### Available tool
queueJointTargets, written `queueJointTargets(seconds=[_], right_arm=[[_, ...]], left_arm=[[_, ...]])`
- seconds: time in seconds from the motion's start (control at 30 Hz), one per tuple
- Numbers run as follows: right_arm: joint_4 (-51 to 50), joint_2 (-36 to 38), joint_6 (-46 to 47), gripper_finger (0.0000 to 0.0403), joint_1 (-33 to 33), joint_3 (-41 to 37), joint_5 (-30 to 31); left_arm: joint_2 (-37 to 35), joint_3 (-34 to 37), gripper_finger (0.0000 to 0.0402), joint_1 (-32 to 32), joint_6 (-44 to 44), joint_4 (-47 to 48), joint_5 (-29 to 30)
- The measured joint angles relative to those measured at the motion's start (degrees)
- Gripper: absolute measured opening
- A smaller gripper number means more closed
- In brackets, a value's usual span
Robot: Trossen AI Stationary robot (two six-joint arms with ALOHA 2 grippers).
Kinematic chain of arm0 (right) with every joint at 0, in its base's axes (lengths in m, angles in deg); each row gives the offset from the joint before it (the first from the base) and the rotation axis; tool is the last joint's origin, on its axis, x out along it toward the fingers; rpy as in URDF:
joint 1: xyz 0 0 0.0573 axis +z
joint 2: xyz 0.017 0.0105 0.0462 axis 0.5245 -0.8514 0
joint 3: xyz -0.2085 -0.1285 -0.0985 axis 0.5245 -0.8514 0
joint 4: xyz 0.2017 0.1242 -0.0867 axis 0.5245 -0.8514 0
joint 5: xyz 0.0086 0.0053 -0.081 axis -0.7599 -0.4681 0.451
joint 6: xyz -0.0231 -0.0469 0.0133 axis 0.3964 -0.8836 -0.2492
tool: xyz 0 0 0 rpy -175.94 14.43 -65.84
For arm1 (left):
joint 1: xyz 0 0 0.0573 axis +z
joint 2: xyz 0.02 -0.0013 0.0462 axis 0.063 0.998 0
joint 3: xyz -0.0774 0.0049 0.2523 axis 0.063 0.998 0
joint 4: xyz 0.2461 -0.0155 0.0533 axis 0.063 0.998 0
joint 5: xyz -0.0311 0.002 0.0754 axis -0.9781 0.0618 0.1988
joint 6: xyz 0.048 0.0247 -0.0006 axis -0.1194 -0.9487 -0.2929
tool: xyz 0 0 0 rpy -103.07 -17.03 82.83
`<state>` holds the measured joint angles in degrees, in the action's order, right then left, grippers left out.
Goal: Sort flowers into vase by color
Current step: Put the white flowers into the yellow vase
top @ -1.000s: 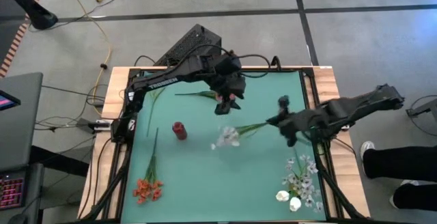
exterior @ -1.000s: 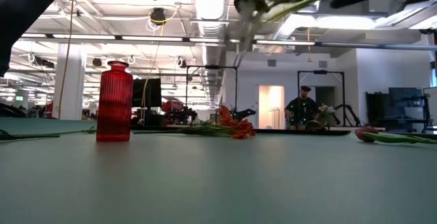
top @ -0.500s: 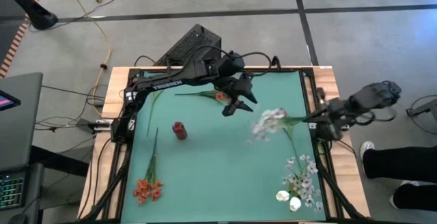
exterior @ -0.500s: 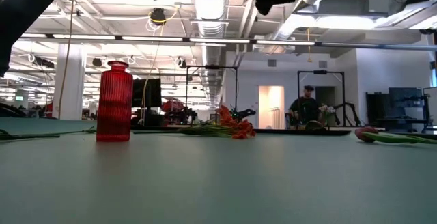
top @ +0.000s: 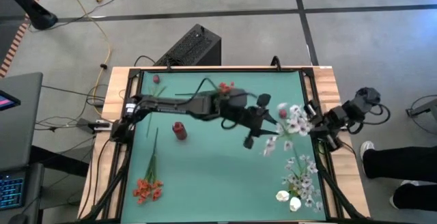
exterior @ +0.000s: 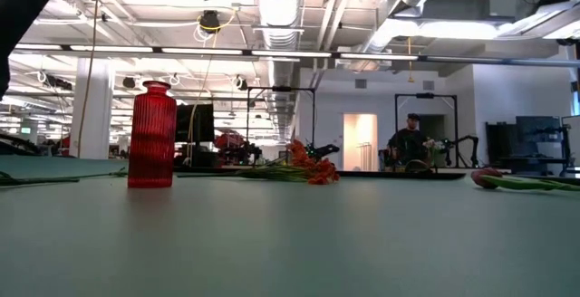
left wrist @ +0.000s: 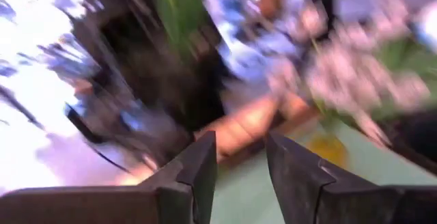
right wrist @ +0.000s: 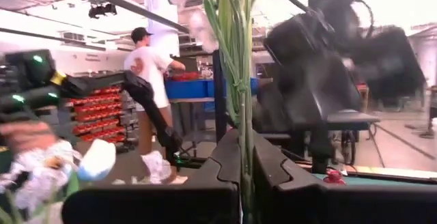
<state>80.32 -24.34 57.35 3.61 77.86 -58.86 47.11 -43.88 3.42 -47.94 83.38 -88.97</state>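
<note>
My right gripper (top: 319,130) hovers at the table's right edge, shut on a white blossom spray (top: 290,120) held in the air. My left gripper (top: 255,132) is open, reaching across the middle of the table, and stands just left of those blossoms; the left wrist view is blurred and shows pale blossoms ahead of the gripper (left wrist: 239,166). A red ribbed vase (top: 179,130) stands upright left of centre. Orange-red flowers (top: 146,188) lie near the left near corner. More white flowers (top: 300,182) lie flat near the right near corner. An orange-red cluster (top: 224,87) and a dark red bud (top: 156,78) lie by the far edge. My right gripper pinches the white spray's green stem (right wrist: 240,125) between its two fingers (right wrist: 222,159). It comes about level from the table's right side. The stem runs on past the fingertips toward the table's left. The spray is lifted clear, its blossoms (top: 295,118) out over the table.
Thin green stems (top: 153,157) lie along the left side of the teal mat. The mat has a dark frame (top: 311,94) and wooden borders. In the low view the vase (exterior: 151,134) stands at left, and people move in the room behind.
My right gripper has drawn back toward the table's right edge, carrying the white spray from the table's middle to the right side, lifted clear. My left gripper has swung from the far middle toward the right and nearer, following the blossoms.
</note>
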Motion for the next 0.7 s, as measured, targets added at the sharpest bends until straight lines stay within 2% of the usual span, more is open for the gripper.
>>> queueJointTargets(seconds=[0.07,0.17,0.37,0.7], right_arm=[[2.12,-0.57,-0.87,0.0030,-0.04,-1.47,1.69],[5.17,-1.47,-2.47,0.0031,-0.05,-3.05,4.99],[9.04,-4.02,-5.10,0.0033,-0.09,-3.84,5.43],[9.98,-11.07,-5.86,0.0032,-0.11,-3.86,13.77]], left_arm=[[-0.04,0.02,0.0111,-1.65,0.00,-4.41,4.95],[-0.04,0.10,0.0110,-3.20,-1.54,-6.82,7.60],[-0.04,0.16,0.0110,-4.95,1.65,-8.03,18.95],[-0.04,0.16,0.0109,-4.91,5.14,-12.27,18.78]])
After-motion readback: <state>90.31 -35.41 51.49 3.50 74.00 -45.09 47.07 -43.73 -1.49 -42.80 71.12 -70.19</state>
